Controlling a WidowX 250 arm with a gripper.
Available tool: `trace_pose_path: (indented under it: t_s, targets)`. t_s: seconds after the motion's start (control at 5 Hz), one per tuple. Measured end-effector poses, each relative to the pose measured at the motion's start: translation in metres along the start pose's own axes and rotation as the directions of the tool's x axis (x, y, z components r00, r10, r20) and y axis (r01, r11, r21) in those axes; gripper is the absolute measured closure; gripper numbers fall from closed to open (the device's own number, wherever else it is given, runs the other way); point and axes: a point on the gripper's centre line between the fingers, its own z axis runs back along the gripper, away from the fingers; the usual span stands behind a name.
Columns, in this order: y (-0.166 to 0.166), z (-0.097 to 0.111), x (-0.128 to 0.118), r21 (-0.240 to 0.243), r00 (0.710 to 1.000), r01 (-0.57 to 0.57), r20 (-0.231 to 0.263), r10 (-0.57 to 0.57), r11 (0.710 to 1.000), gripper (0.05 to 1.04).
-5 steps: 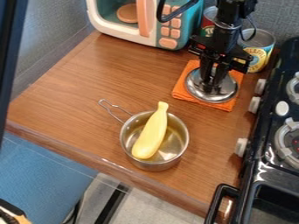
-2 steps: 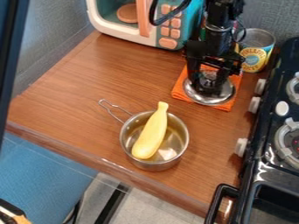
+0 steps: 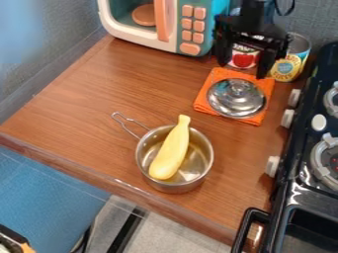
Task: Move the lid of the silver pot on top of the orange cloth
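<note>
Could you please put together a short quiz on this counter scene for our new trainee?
1. True or false: the silver lid rests on the orange cloth.

2. Multiple choice: where is the yellow squash-shaped item?
a) On the orange cloth
b) Leaning in the silver pot
c) Flat on the bare counter

3. Fill in the missing word: the two fingers of the pincer stand ____, with neither one holding the lid.

Key: 1. True; 2. b; 3. apart
</note>
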Motion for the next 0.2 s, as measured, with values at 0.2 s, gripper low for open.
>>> trace_pose_path:
  t_s: [0.2]
  targets:
    - [0.0029,0.0127,-0.0115,0.022,1.000,-0.014,-0.001,0.014,1.000,0.085]
